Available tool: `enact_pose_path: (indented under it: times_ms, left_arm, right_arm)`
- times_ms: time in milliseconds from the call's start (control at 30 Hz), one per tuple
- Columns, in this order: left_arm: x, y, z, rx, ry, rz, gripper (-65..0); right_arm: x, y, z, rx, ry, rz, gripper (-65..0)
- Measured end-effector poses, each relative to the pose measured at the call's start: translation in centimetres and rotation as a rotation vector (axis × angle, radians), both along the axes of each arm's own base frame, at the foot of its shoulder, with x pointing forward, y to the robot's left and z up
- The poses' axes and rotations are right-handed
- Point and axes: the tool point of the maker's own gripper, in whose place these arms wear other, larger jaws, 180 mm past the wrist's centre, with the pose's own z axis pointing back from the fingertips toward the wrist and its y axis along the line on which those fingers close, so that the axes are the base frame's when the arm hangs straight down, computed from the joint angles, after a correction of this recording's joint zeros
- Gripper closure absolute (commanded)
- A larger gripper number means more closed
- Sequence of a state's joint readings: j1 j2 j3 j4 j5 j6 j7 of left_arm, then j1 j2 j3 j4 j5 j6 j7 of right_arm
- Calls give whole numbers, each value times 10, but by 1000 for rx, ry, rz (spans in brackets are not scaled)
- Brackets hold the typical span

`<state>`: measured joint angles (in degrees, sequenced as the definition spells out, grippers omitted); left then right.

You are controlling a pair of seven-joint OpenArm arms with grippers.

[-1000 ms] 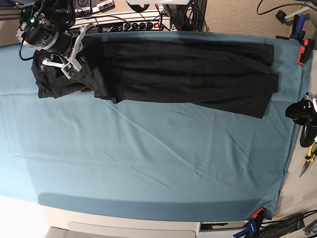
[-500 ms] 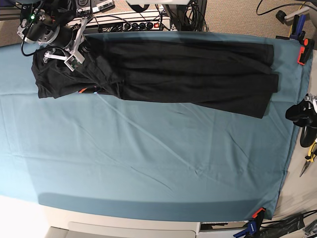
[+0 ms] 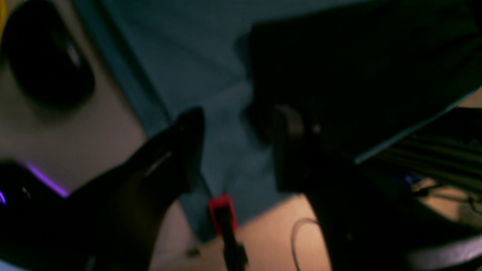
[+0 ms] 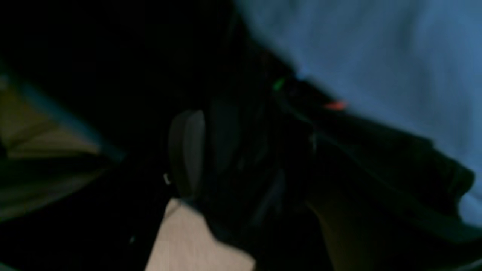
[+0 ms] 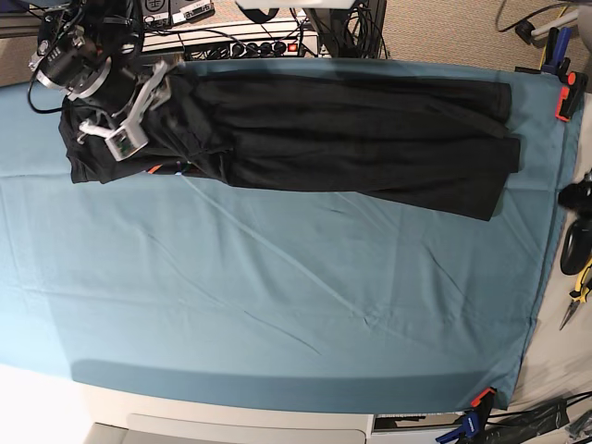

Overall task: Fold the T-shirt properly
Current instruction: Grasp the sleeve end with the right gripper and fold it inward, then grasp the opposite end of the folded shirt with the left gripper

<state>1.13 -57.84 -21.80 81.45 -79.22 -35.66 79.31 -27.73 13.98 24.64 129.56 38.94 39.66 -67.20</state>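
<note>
Since a second ago the right gripper [image 5: 129, 116] has let go: its jaws, then pinched on the cloth, now stand apart above the T-shirt's [image 5: 351, 129] left end in the base view, and the arm has shifted slightly. The left arm at that view's right edge has drawn back, so only a dark part of it shows there.

The table [image 5: 277, 305] is covered by a teal cloth, bare over its whole near half. The T-shirt lies along the far edge as a long black band, folded lengthwise, its hem end reaching toward the right corner and its bunched end with a speck of rainbow trim [image 5: 166, 168] under the right gripper. No container is in view.

In the right wrist view the picture is blurred; one grey finger pad [image 4: 187, 150] shows with dark cloth beside it, and nothing can be seen pinched between the jaws. In the left wrist view the left gripper [image 3: 235, 146] is open, its two dark fingers well apart, with teal cloth between them and the shirt's corner [image 3: 339, 67] beyond.

Around the table: a power strip [image 5: 240, 43] with cables behind the far edge, orange clamps at the far right corner [image 5: 566, 95] and the near right corner [image 5: 483, 400], and pliers [image 5: 577, 294] off the right side.
</note>
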Motion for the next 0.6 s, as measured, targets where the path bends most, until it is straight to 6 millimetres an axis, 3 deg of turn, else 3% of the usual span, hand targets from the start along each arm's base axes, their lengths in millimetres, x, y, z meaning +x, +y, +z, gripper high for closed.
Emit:
enact_pose_path:
  times_ms: [133, 300, 600]
  left_arm:
    - [-30, -15, -23, -84, 96, -14, -299]
    - [-57, -30, -53, -139, 175, -4, -299]
    - [-63, -69, -75, -273, 176, 12, -301]
  right_arm:
    - [17, -12, 17, 72, -105, -147, -325]
    - [20, -22, 23, 71, -140, -190, -325]
    - [19, -21, 23, 65, -141, -175, -325]
